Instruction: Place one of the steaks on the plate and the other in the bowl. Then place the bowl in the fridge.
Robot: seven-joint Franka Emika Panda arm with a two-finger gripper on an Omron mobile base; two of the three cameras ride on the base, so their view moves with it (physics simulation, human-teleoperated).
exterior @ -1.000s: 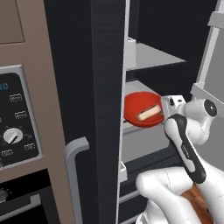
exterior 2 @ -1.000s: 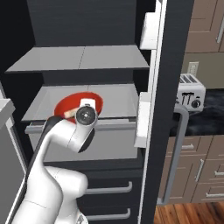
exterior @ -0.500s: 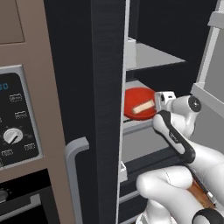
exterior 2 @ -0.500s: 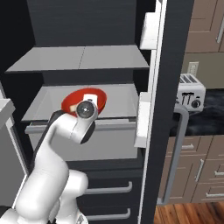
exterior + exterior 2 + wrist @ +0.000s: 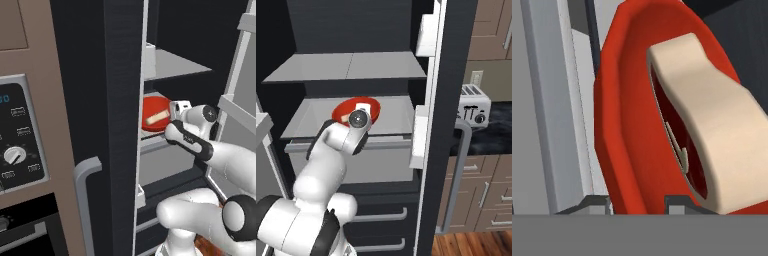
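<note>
The red-orange bowl (image 5: 154, 106) (image 5: 345, 107) (image 5: 627, 125) hangs tilted just over the middle shelf (image 5: 391, 117) inside the open dark fridge (image 5: 120, 100). One steak (image 5: 157, 118) (image 5: 712, 125), red with a cream fat rim, lies in it. My gripper (image 5: 176, 113) (image 5: 634, 202) is shut on the bowl's near rim, with a dark fingertip on each side of it in the hand view. In the right base view the hand (image 5: 359, 118) covers the front of the bowl. The plate is out of view.
An upper shelf (image 5: 351, 65) sits close above the bowl. The open fridge doors (image 5: 235, 100) (image 5: 441, 100) flank the arm on both sides. Two lower drawers (image 5: 376, 215) are shut. An oven panel (image 5: 20, 140) stands left, a toaster (image 5: 473, 107) right.
My arm has reached forward and carried the bowl with the steak deeper into the fridge over the middle shelf. The grip has stayed shut.
</note>
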